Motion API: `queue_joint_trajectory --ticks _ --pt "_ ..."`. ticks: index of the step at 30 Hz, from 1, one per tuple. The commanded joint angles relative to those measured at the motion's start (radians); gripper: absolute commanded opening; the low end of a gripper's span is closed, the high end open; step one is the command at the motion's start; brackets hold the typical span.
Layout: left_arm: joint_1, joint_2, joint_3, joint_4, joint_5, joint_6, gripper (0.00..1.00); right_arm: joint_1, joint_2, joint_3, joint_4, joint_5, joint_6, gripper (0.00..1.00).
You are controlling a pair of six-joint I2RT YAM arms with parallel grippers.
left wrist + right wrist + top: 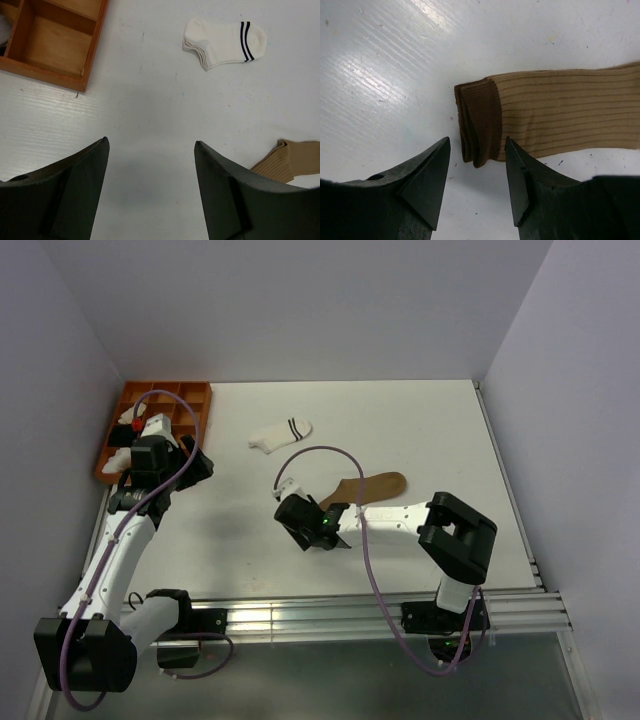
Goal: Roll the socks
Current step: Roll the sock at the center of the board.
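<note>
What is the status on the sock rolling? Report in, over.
Left gripper open, holding nothing. Right gripper open, poised at tan sock's dark end; sock flat, unrolled. White striped sock lies apart, nothing blocking.

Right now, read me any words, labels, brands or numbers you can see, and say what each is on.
None: no readable text in any view.
The white sock carries only two dark stripes, no letters.
The tan sock and the wooden tray are unmarked.
</note>
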Motion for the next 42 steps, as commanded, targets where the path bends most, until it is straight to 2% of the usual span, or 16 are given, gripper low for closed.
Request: queue_joint_trajectory --ticks 1,13,15,20,24,25,27,29,34,38,42 --pt "0.006 0.000 0.012 0.022 0.024 -0.008 0.74 0.026 0.019 0.024 0.007 0.061 -0.023 0.55" --pt "0.009 0.009 0.011 0.021 0.021 -0.011 0.74 0.073 0.109 0.050 -0.023 0.121 -0.028 0.49" --pt "0.009 0.009 0.012 0.019 0.021 -0.011 0.74 0.076 0.117 0.049 -0.032 0.135 -0.026 0.42" --pt "0.009 0.015 0.011 0.021 0.023 -0.014 0.74 0.076 0.134 0.033 -0.057 0.160 -0.007 0.37" --pt "0.011 0.015 0.011 0.025 0.031 -0.016 0.74 0.076 0.148 0.023 -0.063 0.177 0.012 0.22" --pt "0.011 0.015 0.011 0.027 0.034 -0.017 0.74 0.076 0.148 0.016 -0.057 0.180 0.016 0.13" --pt "0.009 0.012 0.005 0.032 0.040 -0.026 0.74 0.076 0.142 0.013 -0.045 0.174 0.018 0.03" --pt "0.008 0.014 0.006 0.021 0.046 -0.037 0.74 0.075 0.132 0.010 -0.034 0.157 0.009 0.00" --pt "-0.032 0.012 0.023 -0.027 0.058 -0.091 0.74 0.043 0.050 -0.031 0.047 0.042 0.006 0.00" --pt "-0.076 -0.006 -0.012 -0.027 0.087 -0.178 0.73 -0.043 -0.038 -0.089 0.138 -0.159 0.026 0.00" --pt "-0.159 -0.008 -0.078 0.042 0.106 -0.288 0.73 -0.129 -0.111 -0.160 0.240 -0.340 0.065 0.00"
